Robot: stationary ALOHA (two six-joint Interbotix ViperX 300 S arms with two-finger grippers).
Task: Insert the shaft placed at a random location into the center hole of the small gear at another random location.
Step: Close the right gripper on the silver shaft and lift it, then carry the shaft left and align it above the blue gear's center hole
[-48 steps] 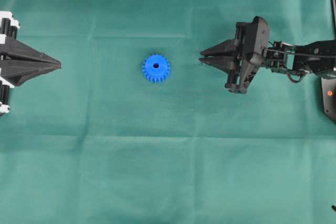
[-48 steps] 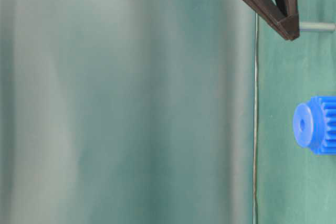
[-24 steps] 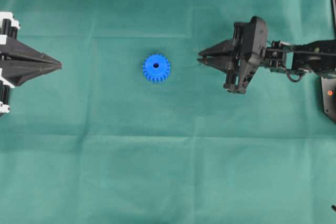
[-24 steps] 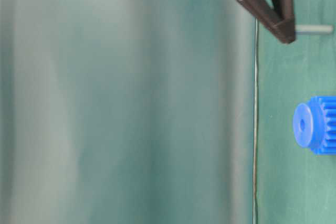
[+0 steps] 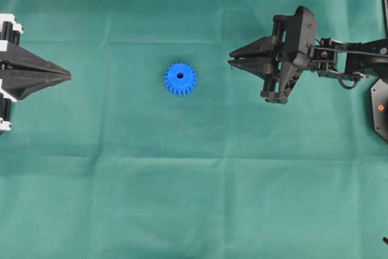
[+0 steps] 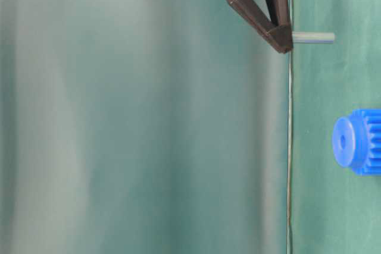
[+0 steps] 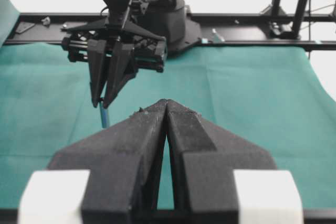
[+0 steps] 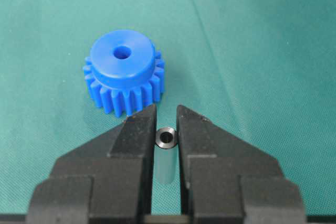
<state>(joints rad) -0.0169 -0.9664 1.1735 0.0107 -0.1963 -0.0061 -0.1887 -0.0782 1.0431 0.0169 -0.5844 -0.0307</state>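
A bright blue plastic toothed gear (image 5: 180, 79) lies flat on the green cloth-covered table (image 5: 194, 198), a little left of the middle in the overhead view, with its small dark round centre hole (image 5: 180, 76) facing up and unobstructed. To its right in that view, well apart from it, the black right gripper (image 5: 232, 63) points toward the gear with its two tapered fingers drawn narrow. The right wrist view shows why: a thin silver-grey metal shaft (image 8: 166, 156) with a shiny ringed end sits pinched between the two black fingers (image 8: 137, 140), its tip just past the fingertips and aimed down toward the cloth, with the gear (image 8: 124, 72) lying just beyond it and the hole (image 8: 122, 52) clearly visible on the raised hub. In the table-level view the shaft (image 6: 313, 37) sticks out from the fingertips of the right gripper (image 6: 284, 43), clear of the cloth surface and off to one side of the gear (image 6: 357, 141); shaft and gear are not touching. The black left gripper (image 5: 65, 76) sits at the far left edge of the overhead view, well away from the gear, its fingers pressed together into a point with nothing between them; the left wrist view shows the same closed wedge (image 7: 166, 106) in the foreground, facing the right gripper (image 7: 103, 100) and the shaft (image 7: 104, 116) across the table.
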